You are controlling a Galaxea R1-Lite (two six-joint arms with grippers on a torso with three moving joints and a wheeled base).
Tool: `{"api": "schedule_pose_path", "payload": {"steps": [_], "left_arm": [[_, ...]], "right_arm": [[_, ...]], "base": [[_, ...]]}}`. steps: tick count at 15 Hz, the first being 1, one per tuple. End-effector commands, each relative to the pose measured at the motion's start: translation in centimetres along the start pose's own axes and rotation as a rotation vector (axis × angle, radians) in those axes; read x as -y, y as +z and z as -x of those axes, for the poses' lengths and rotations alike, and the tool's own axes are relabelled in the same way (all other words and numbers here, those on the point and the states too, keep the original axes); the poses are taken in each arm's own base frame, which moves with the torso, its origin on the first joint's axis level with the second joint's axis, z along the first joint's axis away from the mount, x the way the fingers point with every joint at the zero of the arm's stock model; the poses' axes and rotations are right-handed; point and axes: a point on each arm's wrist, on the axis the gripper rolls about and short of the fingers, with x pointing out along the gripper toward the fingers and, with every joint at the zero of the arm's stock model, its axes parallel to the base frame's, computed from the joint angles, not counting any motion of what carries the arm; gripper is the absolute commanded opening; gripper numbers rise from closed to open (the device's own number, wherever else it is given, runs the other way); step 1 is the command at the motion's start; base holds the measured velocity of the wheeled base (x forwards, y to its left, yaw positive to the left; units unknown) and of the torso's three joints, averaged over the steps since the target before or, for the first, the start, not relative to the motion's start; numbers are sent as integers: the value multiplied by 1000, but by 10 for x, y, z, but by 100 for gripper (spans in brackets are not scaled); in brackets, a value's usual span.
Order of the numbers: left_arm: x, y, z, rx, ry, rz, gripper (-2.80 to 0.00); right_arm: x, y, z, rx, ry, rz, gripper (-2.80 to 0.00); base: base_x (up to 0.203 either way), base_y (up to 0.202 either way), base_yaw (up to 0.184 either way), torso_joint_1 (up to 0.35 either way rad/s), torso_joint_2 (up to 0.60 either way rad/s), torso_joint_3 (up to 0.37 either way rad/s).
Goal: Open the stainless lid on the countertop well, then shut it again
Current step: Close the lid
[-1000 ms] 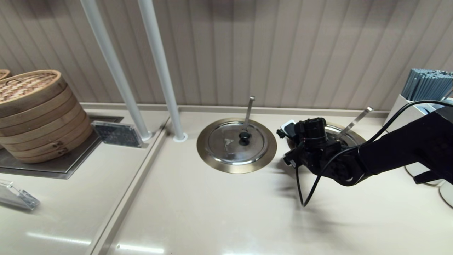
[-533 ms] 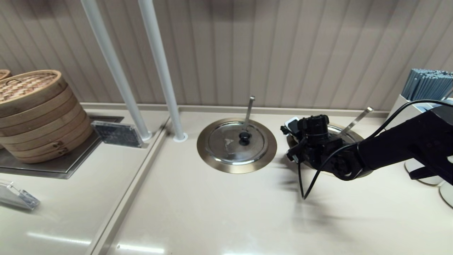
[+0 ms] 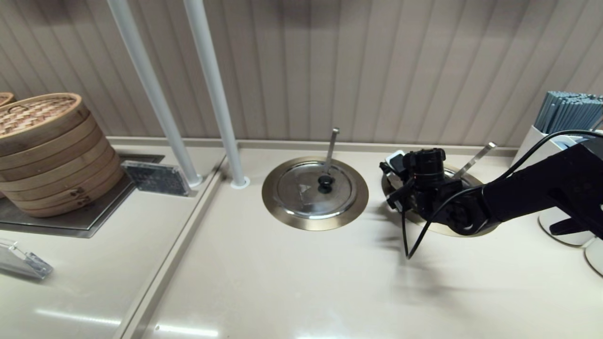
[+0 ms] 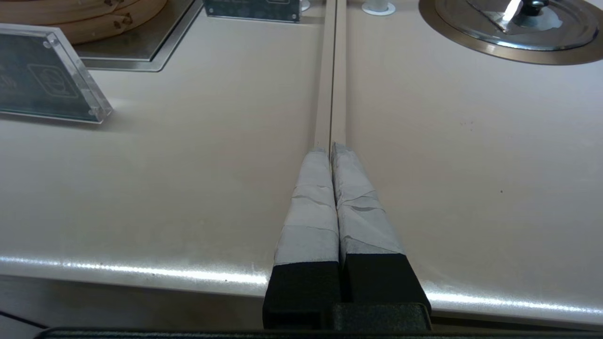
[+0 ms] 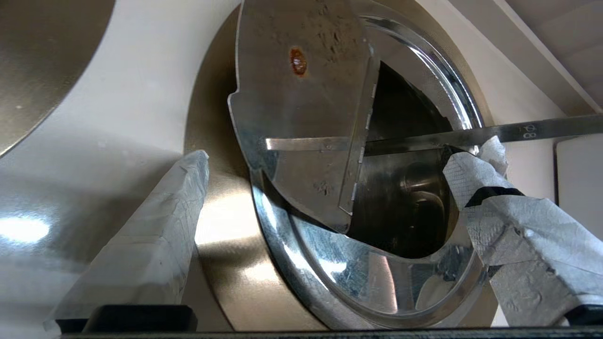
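The stainless lid (image 5: pixel 306 117) has one half folded up, showing its dull underside with a rust-coloured spot. Its other half (image 5: pixel 377 278) lies flat on the countertop well (image 5: pixel 221 263), whose dark inside (image 5: pixel 405 202) is exposed. The slanting ladle handle (image 5: pixel 518 134) crosses above the opening. My right gripper (image 5: pixel 332 157) is open, with its taped fingers (image 5: pixel 155 235) spread wide on either side of the raised half. In the head view, the right gripper (image 3: pixel 398 165) and arm cover most of that well's ring (image 3: pixel 443 229). My left gripper (image 4: pixel 331 148) is shut and parked low over the counter's front.
The twin lid (image 3: pixel 314 188), with an upright ladle handle (image 3: pixel 332 146), sits closed to the left. Two white poles (image 3: pixel 216 94) rise to the left of it. Bamboo steamers (image 3: pixel 47 150) and acrylic signs (image 3: pixel 158 178) stand far left. A chopstick holder (image 3: pixel 565 113) stands far right.
My right arm has moved away from me and slightly right, further over the well with the slanting ladle. The left arm has not moved.
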Motion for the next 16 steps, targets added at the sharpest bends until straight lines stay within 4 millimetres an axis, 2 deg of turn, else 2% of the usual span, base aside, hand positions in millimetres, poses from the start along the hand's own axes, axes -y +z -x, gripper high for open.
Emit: {"api": "schedule_pose_path", "payload": {"steps": [1,11,16], "left_arm": [[0,0,0,0,0,0,-280],[0,0,0,1,0,0,-280],[0,0,0,0,0,0,-280]], "right_arm": [[7,3,1,8,-17,-8,0],[30,4,2,12,-60,-27,0],[50,4,4,14,-99,-48,0]], "base": [[0,0,0,0,0,0],[0,0,0,0,0,0],[0,0,0,0,0,0]]}}
